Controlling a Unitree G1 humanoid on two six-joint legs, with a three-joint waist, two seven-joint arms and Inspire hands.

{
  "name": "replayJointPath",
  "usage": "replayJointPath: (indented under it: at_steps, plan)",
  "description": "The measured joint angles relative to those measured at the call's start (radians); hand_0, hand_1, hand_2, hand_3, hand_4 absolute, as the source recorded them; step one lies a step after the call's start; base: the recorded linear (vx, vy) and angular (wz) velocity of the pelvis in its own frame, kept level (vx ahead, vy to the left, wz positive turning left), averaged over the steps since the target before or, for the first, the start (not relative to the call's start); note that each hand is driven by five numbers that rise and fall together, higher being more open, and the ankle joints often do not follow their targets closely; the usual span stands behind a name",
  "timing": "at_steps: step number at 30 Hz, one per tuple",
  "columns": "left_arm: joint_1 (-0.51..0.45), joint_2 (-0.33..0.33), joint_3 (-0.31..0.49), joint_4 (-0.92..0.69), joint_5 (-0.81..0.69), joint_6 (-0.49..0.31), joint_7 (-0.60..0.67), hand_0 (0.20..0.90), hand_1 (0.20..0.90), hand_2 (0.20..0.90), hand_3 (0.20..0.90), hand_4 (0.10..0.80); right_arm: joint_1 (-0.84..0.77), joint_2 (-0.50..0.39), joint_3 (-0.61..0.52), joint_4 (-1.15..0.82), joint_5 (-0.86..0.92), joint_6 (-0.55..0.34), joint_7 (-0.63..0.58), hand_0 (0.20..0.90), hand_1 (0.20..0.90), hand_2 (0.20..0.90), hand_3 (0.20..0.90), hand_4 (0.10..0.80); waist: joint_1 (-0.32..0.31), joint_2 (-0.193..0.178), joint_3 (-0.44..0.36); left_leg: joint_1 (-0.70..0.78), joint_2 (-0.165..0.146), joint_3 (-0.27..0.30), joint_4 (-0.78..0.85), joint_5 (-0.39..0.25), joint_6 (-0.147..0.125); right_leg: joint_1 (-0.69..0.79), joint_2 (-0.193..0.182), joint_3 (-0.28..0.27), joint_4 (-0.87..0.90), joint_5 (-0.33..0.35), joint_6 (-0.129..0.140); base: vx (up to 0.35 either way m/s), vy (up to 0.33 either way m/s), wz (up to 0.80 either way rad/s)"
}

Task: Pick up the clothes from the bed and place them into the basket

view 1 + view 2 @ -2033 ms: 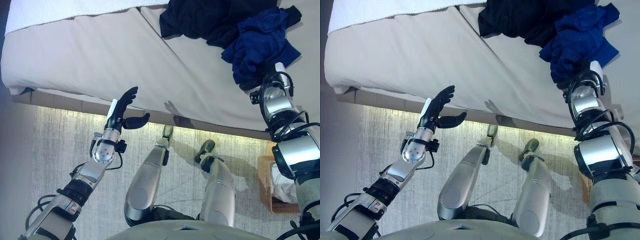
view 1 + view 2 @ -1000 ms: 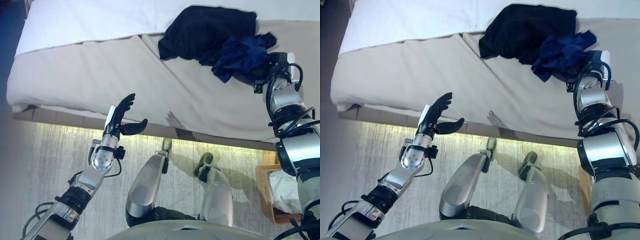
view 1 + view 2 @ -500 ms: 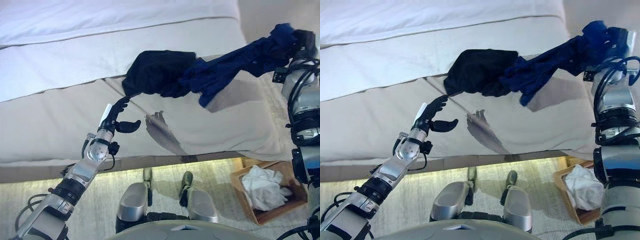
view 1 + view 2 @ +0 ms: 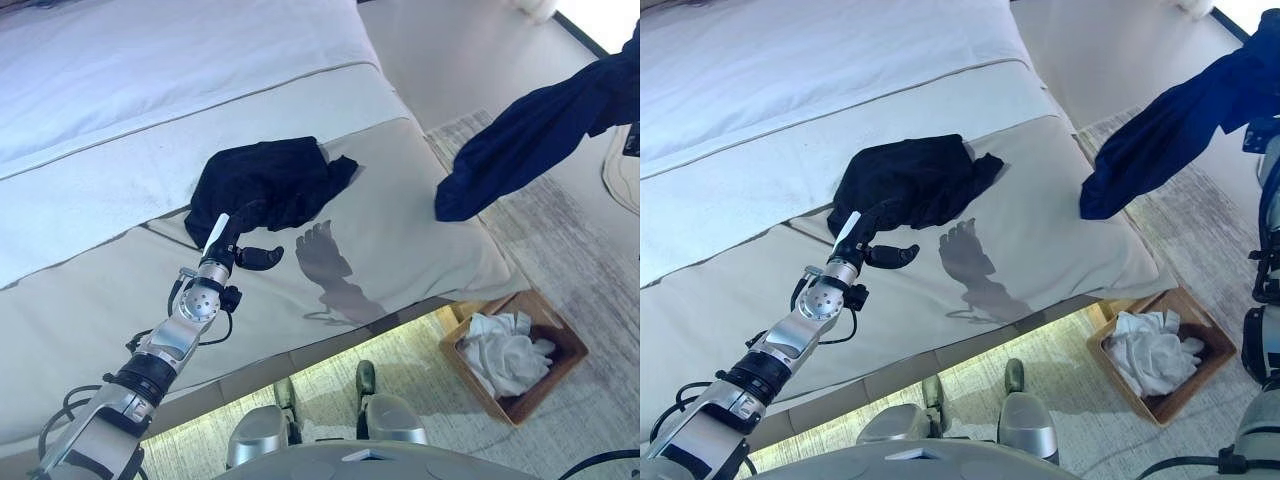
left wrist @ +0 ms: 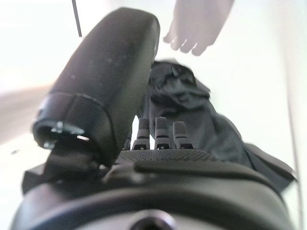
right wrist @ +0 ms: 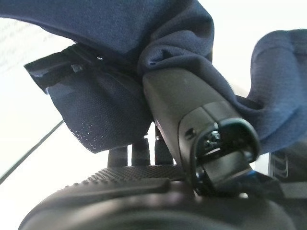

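A dark blue garment (image 4: 530,135) hangs in the air past the bed's right corner, over the carpet and higher than the basket (image 4: 556,321). My right hand (image 6: 192,120) is shut on its top, thumb and fingers wrapped in blue cloth; the eye views hide the hand at the upper right edge. A black garment (image 4: 265,190) lies crumpled on the beige bed cover (image 4: 420,230). My left hand (image 4: 235,240) hovers open at the black garment's near edge, its fingers (image 5: 158,132) straight and pointing at the cloth.
The wooden basket stands on the carpet by the bed's right corner and holds a white cloth (image 4: 505,350). White bedding (image 4: 150,80) covers the far half of the bed. Pale floor runs along the bed's right side.
The head camera has swung right. My right hand has lifted the blue garment off the bed and carried it right, clear of the black one. The left hand stays open by the black garment.
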Motion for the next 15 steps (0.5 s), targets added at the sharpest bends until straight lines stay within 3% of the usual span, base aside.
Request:
replayJointPath:
  at_steps: [6, 15]
  plan:
    - [0.0, -0.001, -0.003, 0.03, 0.009, -0.014, -0.014, 0.9, 0.9, 0.9, 0.9, 0.8, 0.076, -0.039, -0.083, -0.041, 0.0, 0.016, 0.0, 0.3, 0.3, 0.3, 0.2, 0.1, -0.065, 0.0, 0.0, 0.008, 0.011, 0.046, -0.001, 0.0, 0.0, -0.015, 0.015, 0.051, 0.0, 0.001, -0.002, 0.018, -0.004, -0.25]
    - [0.0, -0.01, -0.041, 0.033, 0.019, -0.027, -0.045, 0.9, 0.9, 0.9, 0.9, 0.8, 0.369, -0.04, -0.22, -0.082, 0.023, 0.021, 0.044, 0.3, 0.3, 0.3, 0.2, 0.1, -0.144, 0.008, -0.049, 0.011, 0.033, 0.105, -0.001, -0.008, -0.01, -0.048, 0.046, 0.129, 0.0, 0.008, -0.004, 0.006, -0.016, -0.26]
